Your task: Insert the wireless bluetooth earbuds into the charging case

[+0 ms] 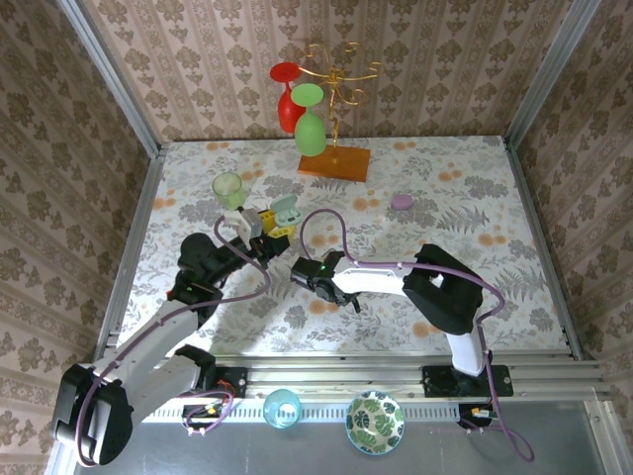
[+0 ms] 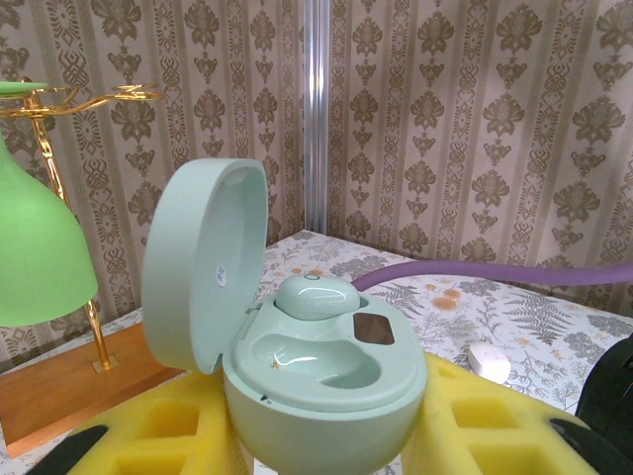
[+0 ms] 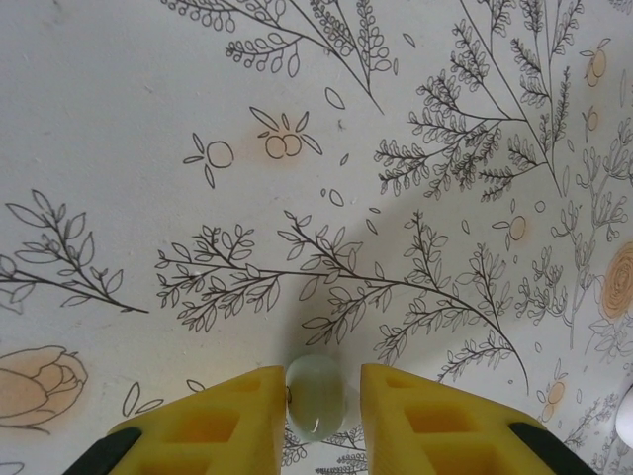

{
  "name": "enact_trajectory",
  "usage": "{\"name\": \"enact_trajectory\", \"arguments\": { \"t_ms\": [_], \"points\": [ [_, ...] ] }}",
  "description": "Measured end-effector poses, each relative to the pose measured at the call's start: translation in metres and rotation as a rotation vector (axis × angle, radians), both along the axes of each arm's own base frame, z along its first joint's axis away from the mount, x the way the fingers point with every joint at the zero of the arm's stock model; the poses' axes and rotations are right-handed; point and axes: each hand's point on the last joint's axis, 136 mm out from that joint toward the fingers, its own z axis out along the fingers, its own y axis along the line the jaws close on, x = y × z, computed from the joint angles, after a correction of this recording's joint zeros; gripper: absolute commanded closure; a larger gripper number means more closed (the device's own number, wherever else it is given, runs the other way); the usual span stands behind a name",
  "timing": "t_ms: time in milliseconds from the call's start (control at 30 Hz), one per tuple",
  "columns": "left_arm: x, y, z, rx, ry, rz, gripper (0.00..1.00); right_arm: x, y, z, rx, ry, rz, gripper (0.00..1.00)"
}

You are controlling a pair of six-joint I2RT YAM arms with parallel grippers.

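Right wrist, 6 o'clock: flanks loose bud [image 3: 315, 401] narrowly with right gripper [image 3: 322, 384]; cannot tell if gripped. Clamps open case [image 2: 326, 391], seated bud [image 2: 316, 295] inside, with left gripper [image 2: 316, 440].

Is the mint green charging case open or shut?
Open. The charging case has its lid swung back upright, exposing one earbud seated beside an empty well.

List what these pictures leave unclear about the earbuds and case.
- Right wrist view: earbud, between the finger pads; whether the right gripper grips it is unclear.
- Left wrist view: charging case base cut off below; white blob on the table too blurred to name.
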Motion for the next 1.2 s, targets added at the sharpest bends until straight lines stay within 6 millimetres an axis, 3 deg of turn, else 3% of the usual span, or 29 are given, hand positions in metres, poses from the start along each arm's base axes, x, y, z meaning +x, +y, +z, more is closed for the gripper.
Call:
{"name": "enact_trajectory", "arguments": {
  "t_ms": [333, 500, 767, 867, 967, 1200],
  "points": [
    [0.000, 0.000, 0.000, 0.000, 0.000, 0.000, 0.77, 0.000, -0.001, -0.005, -0.020, 0.013, 0.008, 0.76],
    [0.000, 0.000, 0.000, 0.000, 0.000, 0.000, 0.77, 0.000, -0.002, -0.005, -0.023, 0.015, 0.010, 0.83],
    [0.002, -0.001, -0.002, 0.002, 0.004, 0.000, 0.77, -0.002, -0.007, 0.004, 0.024, 0.004, -0.002, 0.83],
    [0.007, -0.004, -0.008, 0.008, 0.015, -0.002, 0.78, -0.001, -0.008, 0.025, 0.137, -0.021, -0.025, 0.83],
    [0.011, -0.007, -0.011, 0.003, 0.005, -0.005, 0.78, 0.005, -0.005, 0.059, 0.339, -0.073, -0.055, 0.83],
    [0.008, -0.013, -0.013, -0.003, -0.039, -0.039, 0.78, 0.011, 0.009, 0.146, 0.961, -0.141, -0.077, 0.83]
  ]
}}
